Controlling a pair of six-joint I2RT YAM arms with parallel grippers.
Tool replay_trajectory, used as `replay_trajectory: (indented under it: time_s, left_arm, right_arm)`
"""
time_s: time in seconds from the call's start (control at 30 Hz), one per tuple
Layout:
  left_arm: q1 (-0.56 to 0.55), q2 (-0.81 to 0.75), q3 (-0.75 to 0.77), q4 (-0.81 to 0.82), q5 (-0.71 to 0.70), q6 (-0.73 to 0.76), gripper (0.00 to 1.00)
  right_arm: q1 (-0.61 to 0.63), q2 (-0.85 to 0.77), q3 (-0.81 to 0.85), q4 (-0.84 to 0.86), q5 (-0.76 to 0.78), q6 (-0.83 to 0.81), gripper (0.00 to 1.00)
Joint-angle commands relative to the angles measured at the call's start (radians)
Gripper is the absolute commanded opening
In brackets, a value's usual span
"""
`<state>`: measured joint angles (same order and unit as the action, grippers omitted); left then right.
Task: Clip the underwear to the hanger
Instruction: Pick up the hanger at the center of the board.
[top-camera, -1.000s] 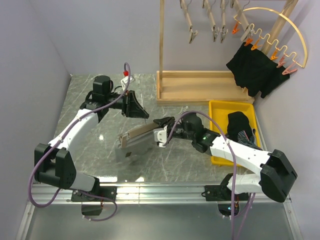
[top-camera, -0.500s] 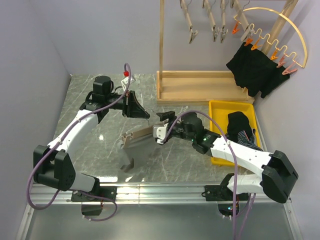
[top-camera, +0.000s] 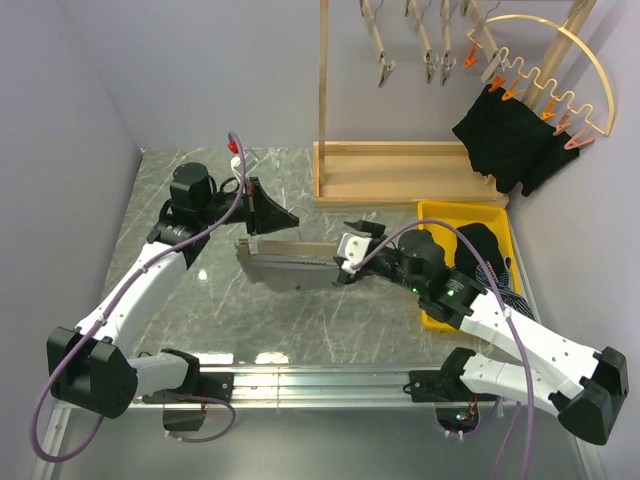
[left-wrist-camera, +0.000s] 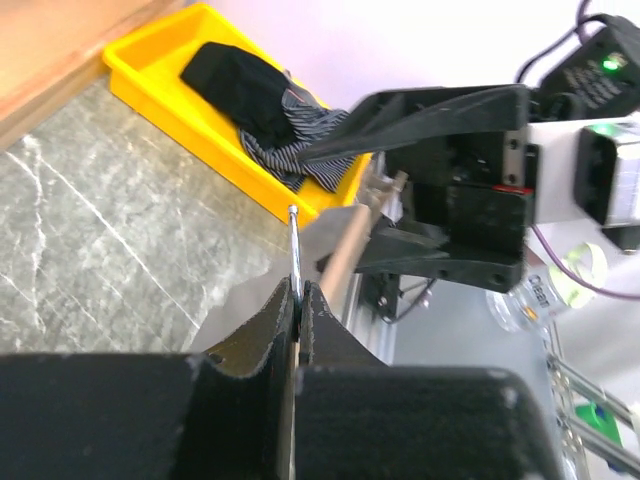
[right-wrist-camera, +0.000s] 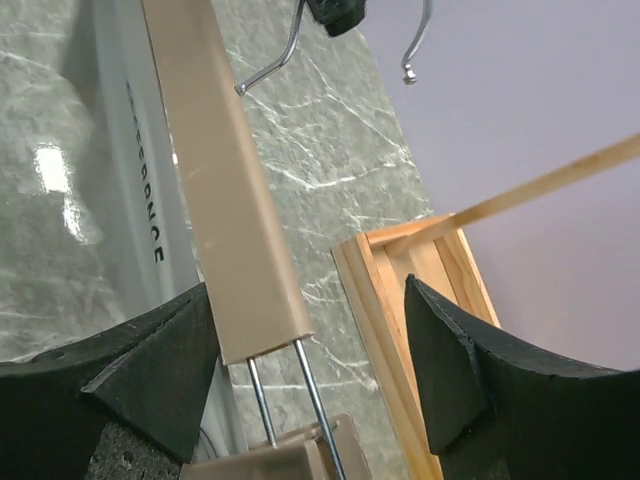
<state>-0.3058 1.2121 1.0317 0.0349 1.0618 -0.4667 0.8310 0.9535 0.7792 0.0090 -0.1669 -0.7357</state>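
Note:
A wooden clip hanger (top-camera: 295, 248) hangs level above the table with grey underwear (top-camera: 285, 270) hanging from it. My left gripper (top-camera: 283, 222) is shut on the hanger's metal hook (left-wrist-camera: 295, 245); in the left wrist view the gripper (left-wrist-camera: 298, 290) pinches the wire. My right gripper (top-camera: 352, 248) is open around the hanger's right end. In the right wrist view the bar (right-wrist-camera: 220, 200) runs between the spread fingers of the gripper (right-wrist-camera: 310, 300), close to the left finger (right-wrist-camera: 150, 370). The underwear's lettered waistband (right-wrist-camera: 140, 210) lies along the bar, with a clip at the bottom edge.
A wooden rack base (top-camera: 400, 175) stands behind the hanger. A yellow tray (top-camera: 440, 215) with dark clothes (top-camera: 480, 250) sits at the right. Black underwear (top-camera: 505, 135) hangs on a curved hanger at the top right. Empty clip hangers (top-camera: 385, 60) hang from the rack.
The hanger has gone from tilted and low to level and farther back. The left gripper has stayed about where it was, and the right arm has shifted right along the bar.

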Motion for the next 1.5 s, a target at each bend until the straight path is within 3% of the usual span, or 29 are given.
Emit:
replay_trajectory:
  time_s: [0.0, 0.23, 0.47, 0.77, 0.93, 1.1, 1.17, 1.3, 1.47]
  left_arm:
    - [-0.021, -0.017, -0.018, 0.103, -0.066, -0.062, 0.0]
    - [-0.087, 0.012, -0.027, 0.114, -0.02, -0.089, 0.0]
    - [-0.118, 0.007, -0.061, 0.1, -0.15, -0.144, 0.0]
    - [-0.118, 0.03, -0.029, 0.048, -0.358, -0.21, 0.0]
    - [-0.118, 0.006, -0.016, -0.029, -0.523, -0.223, 0.0]
    - [-0.119, 0.006, 0.074, -0.189, -0.764, -0.243, 0.0]
    - [-0.124, 0.01, 0.126, -0.23, -0.865, -0.245, 0.0]
    - [-0.156, 0.012, 0.185, -0.279, -1.015, -0.26, 0.0]
    - [-0.184, 0.032, 0.222, -0.277, -1.059, -0.265, 0.0]
  right_arm:
    - [-0.003, -0.041, -0.02, -0.032, 0.052, 0.035, 0.78]
    - [-0.007, -0.021, -0.02, 0.071, -0.031, -0.111, 0.8]
    - [-0.004, 0.073, 0.1, 0.028, -0.15, -0.131, 0.81]
    - [0.056, -0.03, 0.043, 0.069, -0.313, -0.258, 0.82]
    - [0.059, 0.005, 0.143, 0.068, -0.12, 0.029, 0.82]
    - [0.057, 0.117, 0.305, -0.151, 0.123, 0.405, 0.81]
    - [0.053, 0.137, 0.327, -0.216, 0.148, 0.499, 0.81]
    - [-0.016, 0.139, 0.348, -0.264, 0.103, 0.836, 0.79]
    - [-0.137, 0.209, 0.393, -0.275, -0.098, 1.218, 0.65]
